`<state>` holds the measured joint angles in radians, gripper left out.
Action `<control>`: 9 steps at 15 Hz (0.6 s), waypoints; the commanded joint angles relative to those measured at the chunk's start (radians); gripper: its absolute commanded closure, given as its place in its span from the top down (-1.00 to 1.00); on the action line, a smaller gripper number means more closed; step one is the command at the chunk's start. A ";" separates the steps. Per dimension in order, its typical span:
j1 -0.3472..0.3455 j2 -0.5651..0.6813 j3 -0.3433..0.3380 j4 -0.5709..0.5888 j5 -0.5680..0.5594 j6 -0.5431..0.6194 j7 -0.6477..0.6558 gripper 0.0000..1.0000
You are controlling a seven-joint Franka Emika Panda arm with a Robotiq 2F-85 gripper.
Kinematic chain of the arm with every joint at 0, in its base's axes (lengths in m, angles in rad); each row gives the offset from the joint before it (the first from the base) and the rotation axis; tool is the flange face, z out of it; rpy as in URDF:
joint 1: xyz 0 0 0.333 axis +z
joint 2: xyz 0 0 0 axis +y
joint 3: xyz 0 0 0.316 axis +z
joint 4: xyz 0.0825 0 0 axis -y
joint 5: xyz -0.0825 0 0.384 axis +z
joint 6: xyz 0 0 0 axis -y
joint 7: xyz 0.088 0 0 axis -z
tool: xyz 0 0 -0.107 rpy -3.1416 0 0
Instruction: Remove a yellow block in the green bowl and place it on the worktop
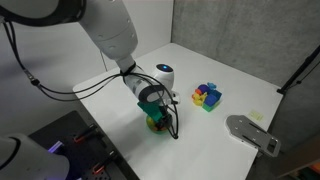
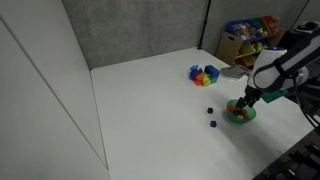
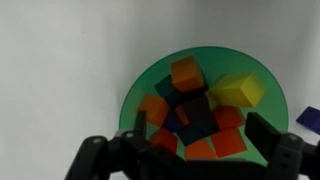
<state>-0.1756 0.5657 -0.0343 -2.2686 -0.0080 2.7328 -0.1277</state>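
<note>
The green bowl [image 3: 205, 60] fills the wrist view and holds several orange, dark blue and red blocks and one yellow block [image 3: 238, 90] at its right side. My gripper [image 3: 200, 125] is open, its two fingers spread over the blocks in the bowl's lower half, the yellow block just beyond the right finger. In both exterior views the gripper [image 1: 158, 115] [image 2: 243, 103] hangs directly over the bowl [image 1: 155, 123] [image 2: 240, 115] near the edge of the white worktop [image 1: 200, 130] [image 2: 150, 100].
A cluster of yellow, blue and green blocks [image 1: 207, 96] [image 2: 204, 74] lies farther in on the worktop. A grey flat device [image 1: 252, 133] sits near a corner. A white and blue round part belongs to the arm. Two small dark blocks [image 2: 211, 117] lie beside the bowl.
</note>
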 commanded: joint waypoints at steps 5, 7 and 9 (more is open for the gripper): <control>-0.009 0.007 0.007 0.038 0.112 -0.070 0.064 1.00; 0.010 0.006 -0.006 0.039 0.137 -0.084 0.124 1.00; 0.033 0.007 -0.024 0.037 0.150 -0.083 0.199 1.00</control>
<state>-0.1738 0.5731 -0.0356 -2.2478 0.1116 2.6787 -0.0228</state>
